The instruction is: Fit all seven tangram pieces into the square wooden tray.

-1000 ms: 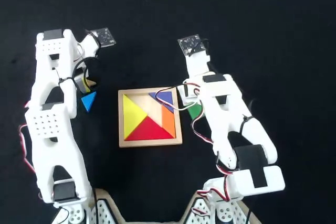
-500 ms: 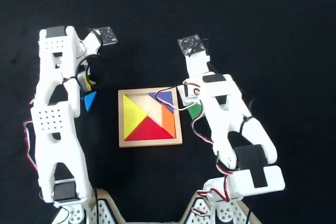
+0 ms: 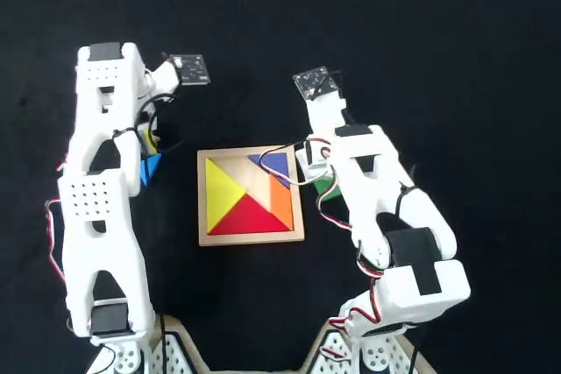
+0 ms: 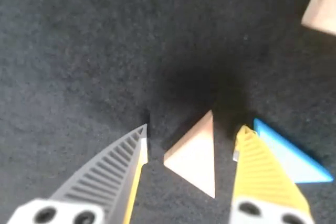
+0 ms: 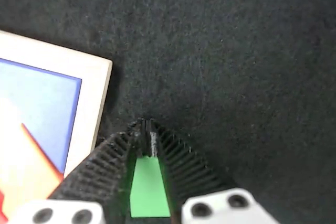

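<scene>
The square wooden tray lies mid-table and holds yellow, red, orange and blue pieces. My left gripper is open, its fingers on either side of a plain wooden triangle lying on the black cloth. A light blue triangle lies right beside the yellow finger. From above, the left gripper sits just left of the tray, over the light blue triangle. My right gripper is shut and empty, just above a green piece close to the tray's right rim; from above, the green piece peeks out under that arm.
Black cloth covers the whole table. A corner of the tray shows at the edge of the left wrist view. Both arm bases stand at the near edge. Open cloth lies beyond the tray and to the far right.
The left arm has shifted right and a little farther from the near edge, now hiding part of the light blue triangle. The right arm has edged left, covering more of the green piece.
</scene>
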Robot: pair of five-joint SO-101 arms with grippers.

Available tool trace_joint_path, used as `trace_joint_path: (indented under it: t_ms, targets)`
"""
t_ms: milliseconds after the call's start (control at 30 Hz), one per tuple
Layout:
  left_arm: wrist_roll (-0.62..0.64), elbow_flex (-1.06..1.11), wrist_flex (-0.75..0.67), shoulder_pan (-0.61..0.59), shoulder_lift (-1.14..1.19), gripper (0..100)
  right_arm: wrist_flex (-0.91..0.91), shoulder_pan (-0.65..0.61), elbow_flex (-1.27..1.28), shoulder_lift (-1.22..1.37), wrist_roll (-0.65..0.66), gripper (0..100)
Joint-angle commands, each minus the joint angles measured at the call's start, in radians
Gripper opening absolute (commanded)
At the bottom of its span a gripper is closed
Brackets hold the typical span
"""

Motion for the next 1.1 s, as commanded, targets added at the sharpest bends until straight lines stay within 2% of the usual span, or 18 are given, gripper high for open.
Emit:
trace_joint_path:
  t_ms: [0, 867, 933, 1067]
  targets:
    - [-0.044, -0.048, 0.015, -0.054, -0.012, 27, -0.006, 0.014, -0.059, -0.007, 0.009, 1.2]
    - [-0.055, -0.039, 0.015, -0.048, -0.011, 26, -0.006, 0.014, -0.059, -0.007, 0.012, 1.2]
    - [-0.055, -0.039, 0.015, -0.048, -0.011, 23, -0.006, 0.014, -0.059, -0.007, 0.012, 1.2]
    - [-0.054, -0.039, 0.015, -0.048, -0.011, 11, -0.006, 0.014, -0.059, -0.007, 0.012, 1.2]
